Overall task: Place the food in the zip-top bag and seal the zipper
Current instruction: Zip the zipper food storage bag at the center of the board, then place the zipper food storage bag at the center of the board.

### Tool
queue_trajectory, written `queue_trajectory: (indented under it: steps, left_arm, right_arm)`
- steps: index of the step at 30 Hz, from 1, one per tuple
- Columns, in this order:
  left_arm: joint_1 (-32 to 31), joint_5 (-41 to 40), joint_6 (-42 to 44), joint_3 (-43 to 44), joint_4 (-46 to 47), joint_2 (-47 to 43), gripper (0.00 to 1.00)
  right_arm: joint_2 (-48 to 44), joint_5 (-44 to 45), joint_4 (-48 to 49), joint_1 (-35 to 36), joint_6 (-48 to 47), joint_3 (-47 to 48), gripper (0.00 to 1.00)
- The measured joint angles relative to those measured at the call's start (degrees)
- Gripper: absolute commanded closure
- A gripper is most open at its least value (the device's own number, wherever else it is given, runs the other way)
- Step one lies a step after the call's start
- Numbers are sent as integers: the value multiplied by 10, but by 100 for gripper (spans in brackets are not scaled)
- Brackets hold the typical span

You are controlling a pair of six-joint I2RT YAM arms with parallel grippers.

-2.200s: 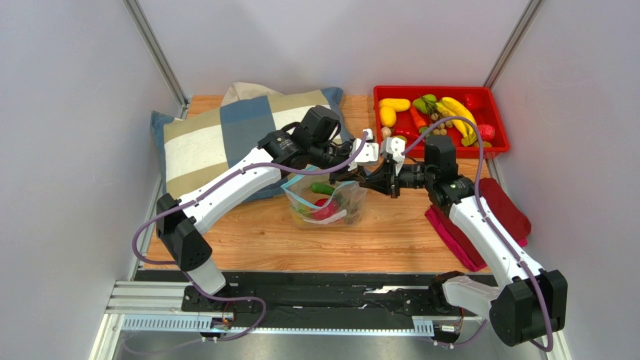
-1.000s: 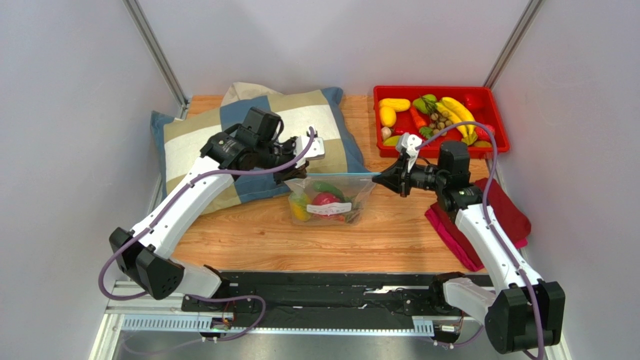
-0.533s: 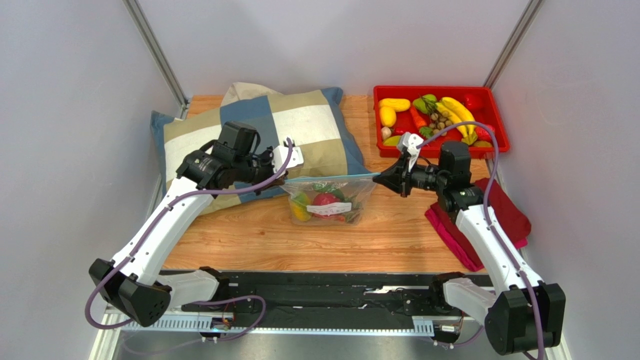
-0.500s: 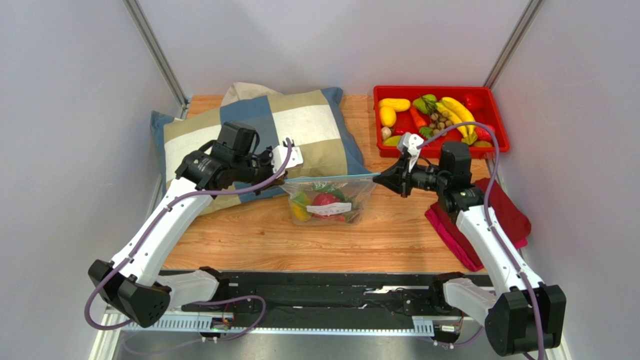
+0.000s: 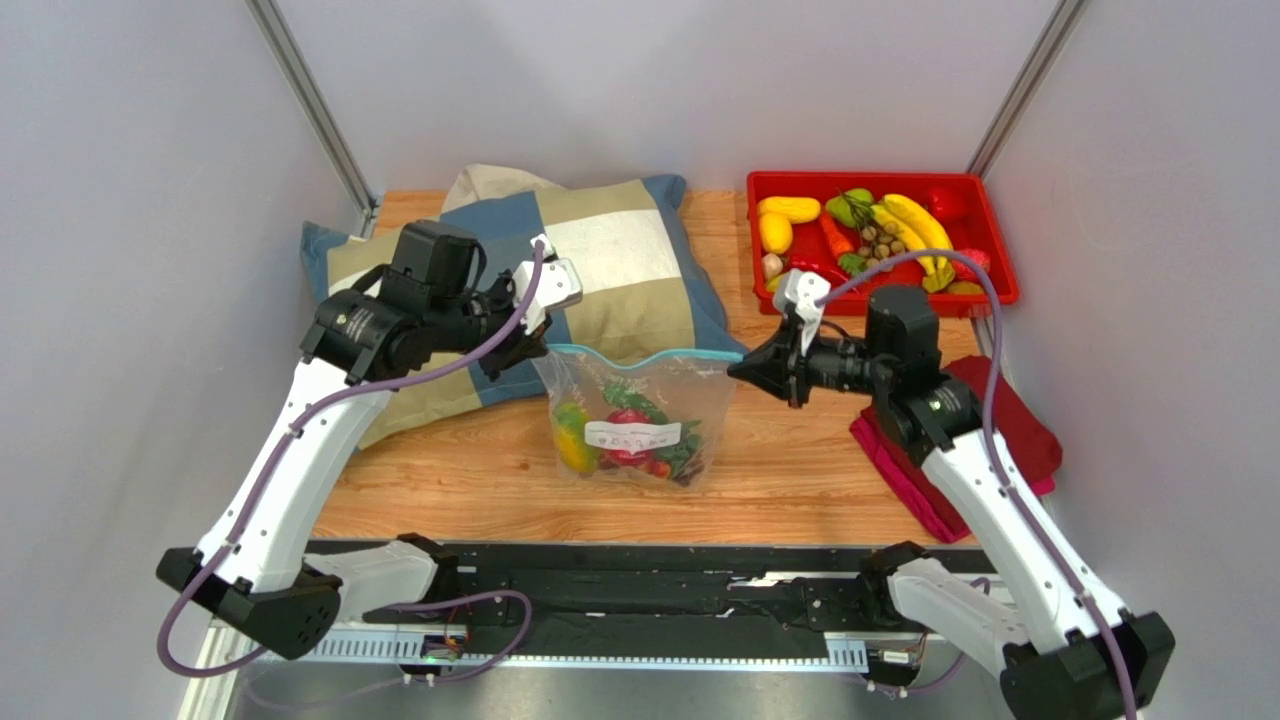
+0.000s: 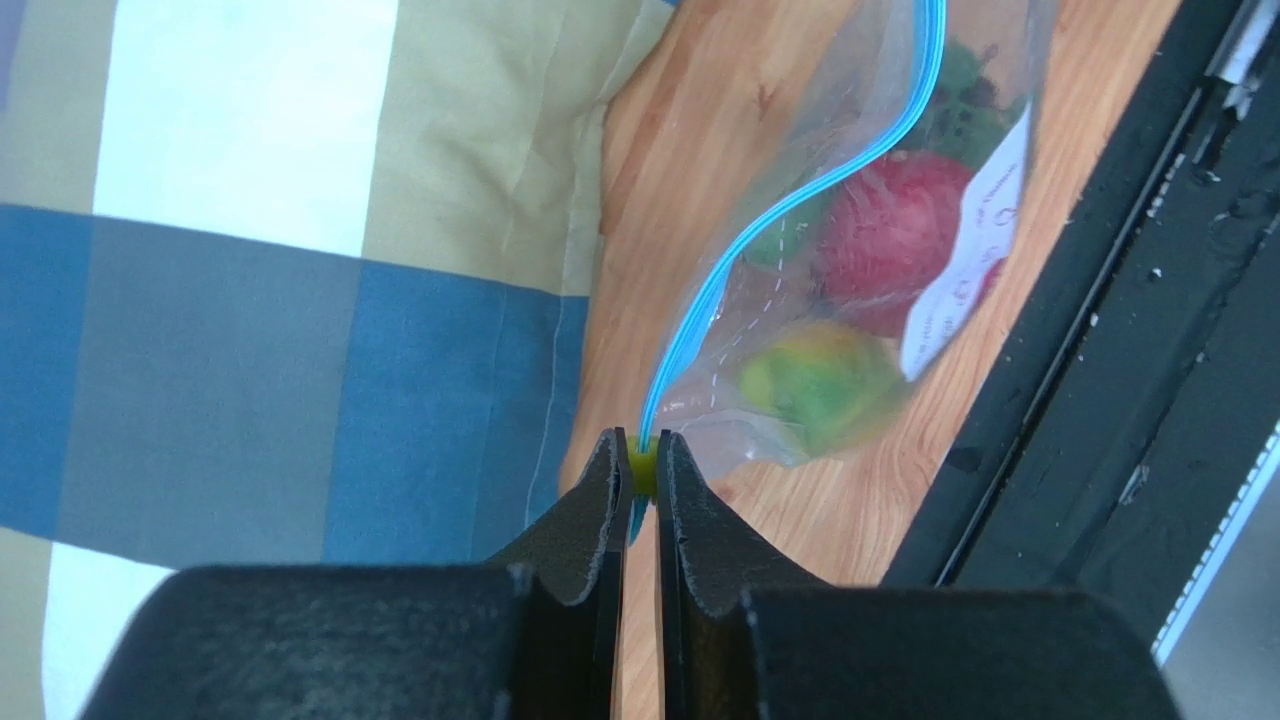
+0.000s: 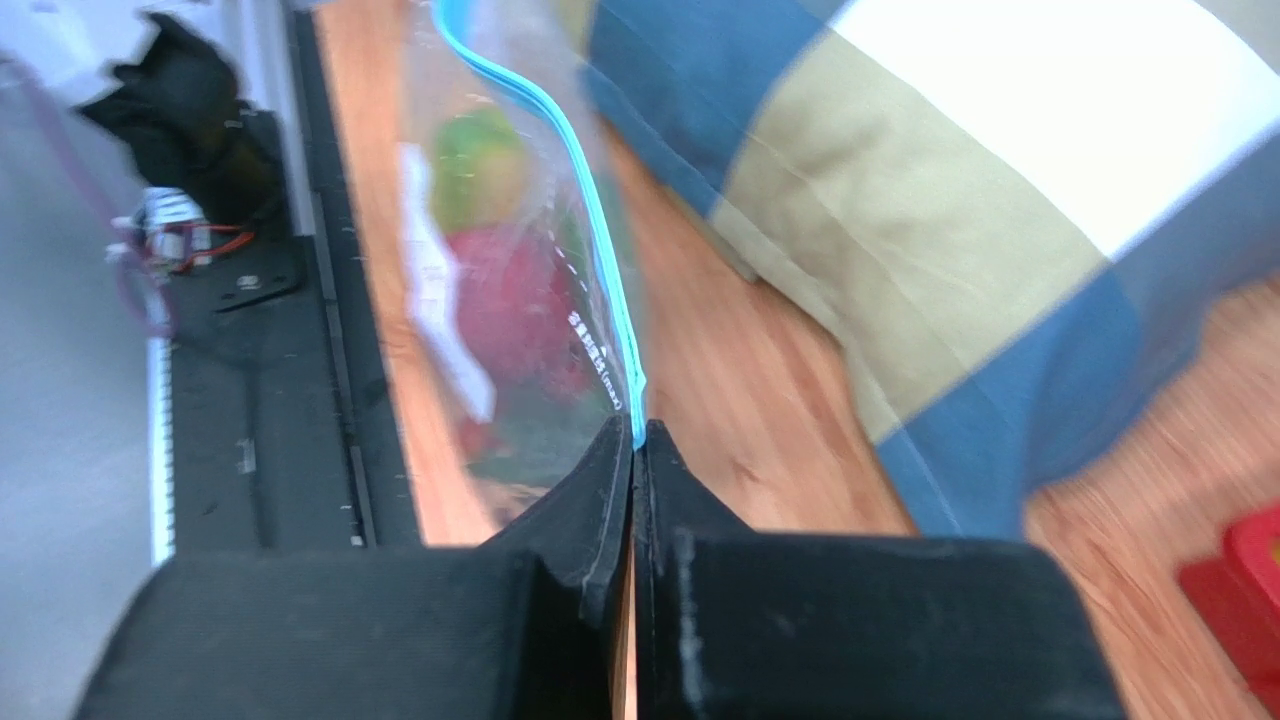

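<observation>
The zip-top bag (image 5: 639, 393) hangs at the table's middle, stretched between my two grippers. Red, green and yellow food (image 5: 628, 435) lies inside it, behind a white label. The light blue zipper (image 5: 646, 357) runs along its top edge. My left gripper (image 5: 537, 342) is shut at the strip's left end; in the left wrist view its jaws (image 6: 642, 458) pinch a small yellow-green slider on the zipper (image 6: 781, 195). My right gripper (image 5: 744, 369) is shut on the right end, shown in the right wrist view (image 7: 634, 435) with the zipper (image 7: 564, 135) between its jaws.
A red tray (image 5: 864, 177) at the back right holds bananas, yellow, orange and green pieces. A checked pillow (image 5: 586, 255) lies at the back left under my left arm. A dark red cloth (image 5: 1022, 428) lies at the right. A black rail (image 5: 646, 578) runs along the near edge.
My left gripper has travelled left along the zipper from beside the right gripper to the bag's left end. Since half a second ago both grippers and the bag have shifted left and the bag hangs taller.
</observation>
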Motion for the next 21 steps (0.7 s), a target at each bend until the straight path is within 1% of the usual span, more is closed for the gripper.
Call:
queue_trajectory:
  steps: [3,7,8,9,10,11,12,13,14,15,16,17,19,21]
  left_arm:
    - [0,-28,-16,10,2,32,100]
    - [7,-66,-42,-4,21,98,100]
    - [12,-76,-50,-8,31,118,100]
    - [18,-85,-56,-8,38,134,94]
    - [25,-92,-64,-8,49,150,85]
    - [31,-96,-71,-8,56,163,77]
    - [37,-98,-79,-4,59,175,61]
    - [42,-99,-87,0,61,183,53]
    - [45,-97,-95,5,61,187,45]
    - [47,-95,-102,10,61,187,27]
    - [48,-88,-114,16,62,185,10]
    - [48,-82,-118,20,65,180,1]
    - [48,-65,-136,22,72,162,1]
    - [48,-51,-147,37,65,145,1]
  right_arm:
    - [63,45,-2,0,-2,41,100]
    - [187,79,-5,-3,-13,89,100]
    - [219,82,-5,-3,-16,100,97]
    - [244,83,-7,-4,-17,108,91]
    - [260,84,-10,-4,-18,114,68]
    - [278,83,-19,-4,-19,124,54]
    - [293,82,-29,-5,-21,135,43]
    - [302,82,-35,-6,-20,143,31]
    - [304,82,-40,-10,-18,148,27]
    - [304,80,-45,-13,-12,150,25]
    - [298,78,-47,-18,-8,150,19]
    - [291,77,-49,-24,-3,151,12]
    - [268,76,-53,-44,12,151,8]
    - [241,77,-57,-64,24,153,7]
